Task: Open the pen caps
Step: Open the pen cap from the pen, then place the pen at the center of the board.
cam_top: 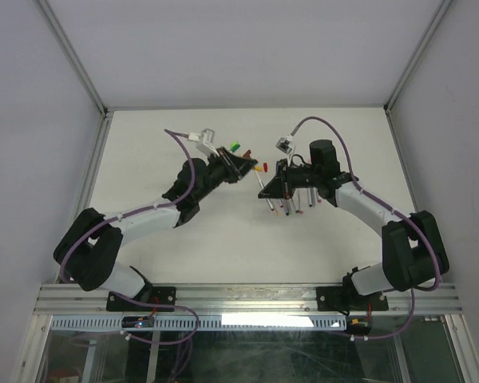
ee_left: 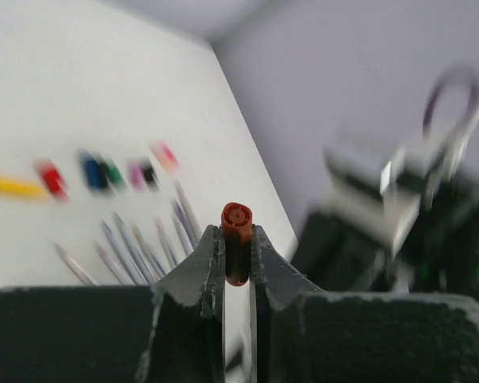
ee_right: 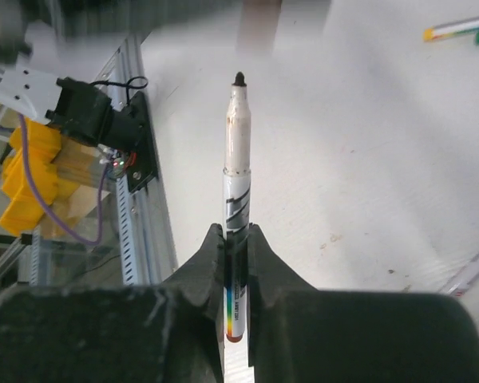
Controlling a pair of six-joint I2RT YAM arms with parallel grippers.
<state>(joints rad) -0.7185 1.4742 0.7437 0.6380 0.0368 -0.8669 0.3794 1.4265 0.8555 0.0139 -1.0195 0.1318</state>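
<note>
The left gripper (ee_left: 236, 238) and the right gripper (ee_right: 236, 235) are both black plastic, matt and coarsely grainy, almost sandy on their flat faces. The brown-red cap (ee_left: 236, 247) is smooth moulded plastic with a soft sheen along its side. The pen (ee_right: 238, 152) has a glossy white plastic barrel, scuffed and stained brownish near the tip, with a slick printed label lower down. The table (ee_right: 367, 159) looks matt white, faintly streaked and speckled. The rail (cam_top: 247, 299) at its near edge is bare silvery metal with a dull brushed finish. The purple cable (ee_right: 102, 203) has a smooth sheath.
</note>
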